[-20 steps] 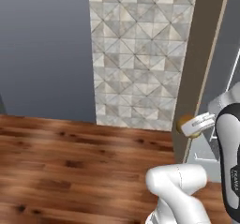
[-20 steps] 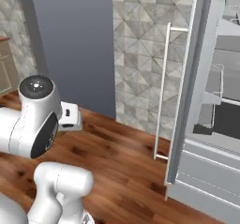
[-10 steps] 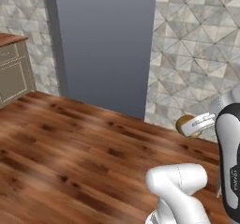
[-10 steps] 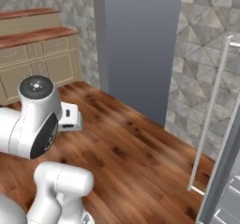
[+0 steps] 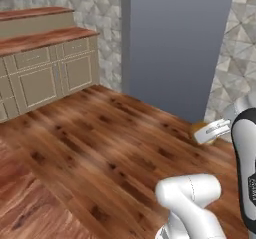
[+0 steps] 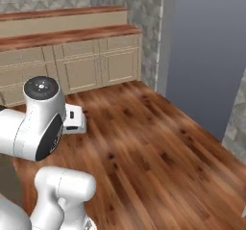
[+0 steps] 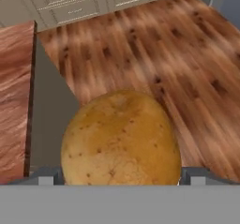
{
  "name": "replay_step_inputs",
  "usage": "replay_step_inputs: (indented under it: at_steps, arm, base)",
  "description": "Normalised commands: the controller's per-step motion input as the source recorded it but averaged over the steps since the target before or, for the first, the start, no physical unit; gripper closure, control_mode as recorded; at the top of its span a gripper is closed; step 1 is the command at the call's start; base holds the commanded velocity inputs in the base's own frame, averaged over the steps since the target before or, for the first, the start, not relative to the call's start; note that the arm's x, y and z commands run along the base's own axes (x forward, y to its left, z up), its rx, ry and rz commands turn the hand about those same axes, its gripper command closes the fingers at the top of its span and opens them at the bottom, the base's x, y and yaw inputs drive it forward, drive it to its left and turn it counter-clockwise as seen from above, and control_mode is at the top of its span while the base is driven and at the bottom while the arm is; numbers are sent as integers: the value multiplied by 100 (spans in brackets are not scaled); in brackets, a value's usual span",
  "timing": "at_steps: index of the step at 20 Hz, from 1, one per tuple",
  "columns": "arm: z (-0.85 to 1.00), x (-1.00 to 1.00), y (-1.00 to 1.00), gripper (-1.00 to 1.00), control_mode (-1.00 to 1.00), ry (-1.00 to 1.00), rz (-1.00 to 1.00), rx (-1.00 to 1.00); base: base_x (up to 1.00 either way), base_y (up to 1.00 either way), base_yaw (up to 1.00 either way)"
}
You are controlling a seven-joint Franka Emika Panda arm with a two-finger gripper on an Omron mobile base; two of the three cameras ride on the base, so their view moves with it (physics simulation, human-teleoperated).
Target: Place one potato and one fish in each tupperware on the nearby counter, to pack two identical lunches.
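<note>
An orange-brown speckled potato (image 7: 121, 141) sits large between my two fingertips (image 7: 47, 175) in the hand view. My gripper (image 7: 121, 176) is shut on it, jaws wide apart around it. From the left base view the potato (image 5: 198, 130) shows at the right, held in my gripper (image 5: 210, 131) well above the wooden floor. The counter (image 5: 45, 37), reddish-brown over beige panelled cabinets, runs along the far wall at the left; the right base view has the counter (image 6: 72, 33) at its upper left. The fish and the tupperware are out of view.
A tall blue-grey panel (image 5: 175, 48) stands ahead beside grey tiled wall (image 5: 240, 58). Open wooden floor (image 5: 100, 148) lies between me and the cabinets (image 6: 86, 70). Below the hand, at left, a reddish-brown top (image 7: 14, 101) with a grey side ends at a sharp edge.
The whole picture has swung: the base has turned from the tiled wall and a tall handled door toward the counter and cabinets. The potato stays in the gripper.
</note>
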Motion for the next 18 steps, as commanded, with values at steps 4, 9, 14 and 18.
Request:
replay_step_inputs:
  at_steps: [4,9,14,18]
  arm:
    - [0,0,0,100,100,0,0,0]
    - [0,0,0,100,100,0,0,0]
    - [0,0,0,100,100,0,0,0]
    - [0,0,0,100,100,0,0,0]
  base:
    - [-100,40,40]
    - [-100,38,38]
    - [-100,34,34]
    - [-51,80,25]
